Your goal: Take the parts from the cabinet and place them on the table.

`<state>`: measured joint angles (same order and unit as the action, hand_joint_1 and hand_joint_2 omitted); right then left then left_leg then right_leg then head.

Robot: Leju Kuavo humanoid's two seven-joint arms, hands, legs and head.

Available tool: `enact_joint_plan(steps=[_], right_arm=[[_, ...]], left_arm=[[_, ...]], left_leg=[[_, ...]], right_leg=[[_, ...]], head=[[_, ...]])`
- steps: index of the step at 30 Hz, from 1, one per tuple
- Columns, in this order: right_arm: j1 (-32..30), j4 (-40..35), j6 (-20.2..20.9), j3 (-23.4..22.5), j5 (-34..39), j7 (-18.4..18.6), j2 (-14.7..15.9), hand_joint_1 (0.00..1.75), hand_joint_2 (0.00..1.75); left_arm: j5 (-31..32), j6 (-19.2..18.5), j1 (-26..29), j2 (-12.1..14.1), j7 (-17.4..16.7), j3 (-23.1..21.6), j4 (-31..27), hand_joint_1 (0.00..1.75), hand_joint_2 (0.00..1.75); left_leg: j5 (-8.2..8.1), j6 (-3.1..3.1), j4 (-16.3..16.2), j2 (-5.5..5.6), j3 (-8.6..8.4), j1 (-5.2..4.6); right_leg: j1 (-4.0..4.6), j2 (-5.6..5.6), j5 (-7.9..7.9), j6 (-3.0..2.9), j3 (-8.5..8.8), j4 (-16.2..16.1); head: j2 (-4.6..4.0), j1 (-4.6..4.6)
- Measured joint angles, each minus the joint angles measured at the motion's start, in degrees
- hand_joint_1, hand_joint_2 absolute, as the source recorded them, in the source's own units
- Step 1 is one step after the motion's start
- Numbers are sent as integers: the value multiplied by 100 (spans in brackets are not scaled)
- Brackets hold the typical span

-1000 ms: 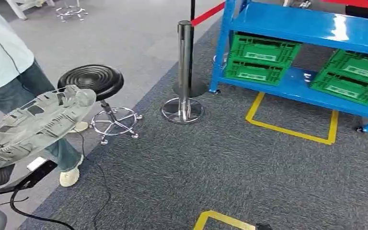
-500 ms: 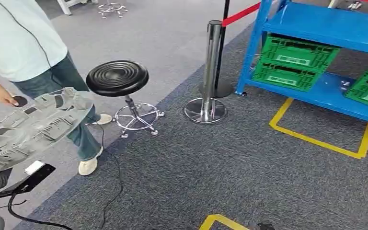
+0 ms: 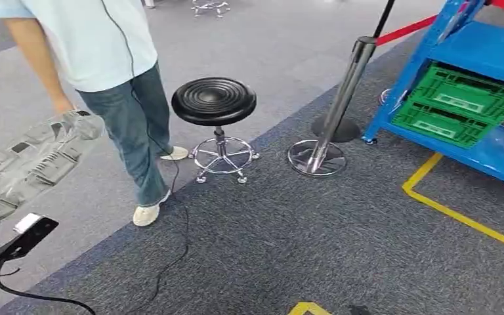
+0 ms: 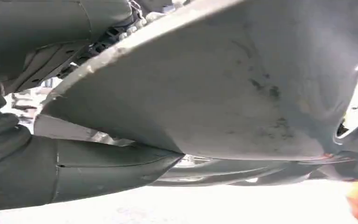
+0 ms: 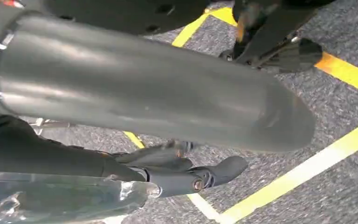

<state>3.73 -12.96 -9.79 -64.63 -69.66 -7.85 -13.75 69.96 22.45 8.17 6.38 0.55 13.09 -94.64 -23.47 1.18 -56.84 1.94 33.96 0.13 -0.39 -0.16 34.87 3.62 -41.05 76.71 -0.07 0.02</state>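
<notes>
Left hand grasps the grey moulded plastic panel from beneath, at my left. Looks light, stiff, broad; I'd support mid-underside. Right hand hangs, fingers spread, holding nothing.

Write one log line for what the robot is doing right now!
left hand: holds grey part | right hand: empty, fingers apart | person: beside part | stool: ahead

head view: high, looking forward and down at the carpet floor
left wrist view: pressed close under the grey part
right wrist view: low, facing the floor's yellow tape
</notes>
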Motion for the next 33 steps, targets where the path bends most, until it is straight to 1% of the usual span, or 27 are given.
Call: enact_joint_plan(steps=[1, 2, 3, 4, 5, 6, 7, 9, 10, 11, 12, 14, 15, 16, 17, 19, 20, 21, 22, 25, 26, 27, 29, 30, 31, 32, 33], right_arm=[[-6, 2, 0, 0, 0, 0, -2, 0, 0], [-3, 2, 0, 0, 0, 0, -2, 0, 0], [5, 0, 0, 0, 0, -2, -2, 0, 0], [11, 0, 0, 0, 0, -4, 0, 0, 0], [11, 2, 0, 0, 0, -7, 0, 0, 0], [14, 2, 2, 2, 2, -11, 0, 0, 0], [21, 2, 5, 4, 2, -13, 0, 0, 0], [20, 2, 7, 4, 4, -15, 0, 0, 0], [22, 2, 29, 4, 4, -15, -9, 0, 0], [24, 0, 46, 4, 4, -18, -9, 0, 0], [25, 0, 55, 4, 4, -20, -9, 0, 0], [16, 0, 55, 7, 4, -17, -9, 0, 0], [11, 0, 55, 4, 7, -17, -9, 0, 0], [12, 0, 55, 4, 7, -15, -9, 0, 0], [18, 0, 55, 4, 7, -17, -9, 0, 0], [20, 2, 55, 7, 7, -15, -13, 0, 0], [21, 0, 55, 7, 7, -15, -11, 0, 0], [23, 0, 55, 7, 7, -17, -9, 0, 0], [28, 0, 52, 7, 9, -17, -9, 0, 0], [25, 0, 55, 7, 9, -20, -11, 0, 0], [27, 0, 55, 7, 11, -22, -11, 0, 0], [26, 0, 55, 7, 11, -31, -11, 0, 0], [15, 0, 55, 9, 11, -31, -11, 0, 0], [10, 0, 55, 9, 11, -31, -11, 0, 0], [3, 2, 55, 9, 13, -31, -11, 0, 0], [2, 2, 55, 9, 13, -31, -11, 0, 0], [8, 2, 55, 9, 13, -31, -11, 0, 0]], left_arm=[[-11, 0, 0, 7, 2, 13, -6, 175, 175], [-33, 4, -1, 15, 7, 31, -13, 175, 175], [-57, 9, -5, 37, 7, 59, -31, 175, 175], [-83, 11, -20, 61, 9, 89, -63, 175, 175], [-107, 15, -46, 81, 9, 109, -85, 175, 175], [-125, 20, -96, 118, 7, 136, -109, 175, 175], [-155, 22, -132, 153, 7, 172, -144, 175, 175], [-175, 17, -146, 221, 7, 256, -195, 175, 175], [-186, 17, -137, 271, 7, 289, -223, 175, 175], [-186, 15, -149, 282, 7, 308, -234, 175, 175], [-192, 13, -184, 297, 7, 330, -236, 175, 175], [-227, 13, -210, 310, 7, 361, -238, 175, 175], [-245, 13, -210, 315, 7, 376, -238, 175, 175], [-269, 13, -209, 323, 7, 389, -238, 175, 175], [-293, 13, -207, 332, 9, 396, -238, 175, 175], [-360, 13, -205, 359, 17, 450, -240, 175, 175], [-404, 20, -207, 363, 28, 485, -243, 175, 175], [-459, 31, -246, 365, 46, 518, -247, 175, 175], [-514, 44, -243, 363, 59, 531, -251, 175, 175], [-643, 61, -236, 391, 111, 676, -258, 175, 175], [-660, 63, -229, 398, 118, 697, -280, 175, 175], [-677, 66, -246, 409, 118, 713, -293, 175, 175], [-708, 79, -258, 409, 118, 734, -297, 175, 175], [-710, 79, -255, 409, 120, 758, -297, 175, 175], [-730, 79, -254, 409, 120, 774, -297, 175, 175], [-771, 79, -256, 409, 127, 793, -297, 175, 175], [-791, 79, -256, 409, 131, 804, -297, 175, 175]], left_leg=[[-3, 2, -1, 69, -9, -6], [-9, 4, -7, 137, -21, -10], [-18, -2, -7, 201, -42, -10], [-29, -19, -7, 259, -66, -8], [-41, -39, -9, 301, -64, -2], [-56, -68, -46, 365, -28, -26], [-30, -112, -25, 413, -4, 6], [-13, -189, 9, 501, 5, 45], [-41, -218, -22, 473, 5, 45], [-125, -241, -143, 223, 54, 17], [-343, -270, -501, 26, 235, 17], [-758, -315, -1433, -106, 712, 37], [-832, -330, -1759, -119, 893, 46], [-764, -340, -1784, -123, 923, 58], [-567, -350, -1557, -135, 820, 72], [-79, -365, -613, -255, 319, 88], [65, -379, -151, -520, 53, 89], [-13, -339, -13, -584, 12, 49], [-4, -267, -21, -485, 27, 55], [7, -149, -2, -322, 32, 42], [13, -104, 5, -287, 27, 57], [14, -62, 4, -242, 30, 59], [8, -26, 2, -140, 36, 43], [2, -18, 0, -82, 35, 32], [1, -16, -2, -14, 34, 27], [1, -17, -7, 63, 33, 27], [0, -18, -8, 127, 28, 29]], right_leg=[[5, 3, -122, -16, -24, -51], [12, 19, -378, -40, 75, -359], [15, 63, -695, -72, 284, -864], [14, 174, -982, -96, 526, -1417], [2, 404, -1036, -121, 654, -1738], [-30, 409, -981, -125, 780, -1883], [6, 366, -981, -127, 763, -1852], [43, 284, -980, -188, 771, -1850], [-5, 213, -1012, -237, 812, -1924], [0, 174, -1012, -260, 834, -1945], [5, 121, -1007, -291, 844, -1947], [15, -5, -987, -317, 846, -1945], [15, -62, -977, -315, 848, -1945], [13, -118, -971, -311, 857, -1944], [12, -168, -956, -300, 871, -1944], [1, -261, -923, -262, 927, -1943], [27, -297, -896, -223, 962, -1940], [76, -337, -843, -181, 956, -1901], [89, -371, -837, -165, 940, -1916], [57, -509, -801, -86, 1027, -1953], [39, -290, -718, -41, 962, -1837], [29, -112, -519, -37, 808, -1518], [31, -11, -80, -33, 327, -535], [31, -4, 49, -36, 102, -127], [33, -2, 18, -47, -5, 7], [33, 4, -171, -57, 40, -177], [31, 10, -400, -72, 179, -513]], head=[[0, 0], [0, 2], [0, 0], [0, 4], [0, 0], [0, -7], [0, -3], [0, 0], [0, -7], [0, -28], [0, -55], [0, -48], [0, -50], [0, -52], [0, -48], [0, -48], [0, -55], [0, -77], [0, -33], [0, -44], [0, -30], [0, -11], [0, 2], [0, -4], [0, -2], [0, -2], [0, 0]])
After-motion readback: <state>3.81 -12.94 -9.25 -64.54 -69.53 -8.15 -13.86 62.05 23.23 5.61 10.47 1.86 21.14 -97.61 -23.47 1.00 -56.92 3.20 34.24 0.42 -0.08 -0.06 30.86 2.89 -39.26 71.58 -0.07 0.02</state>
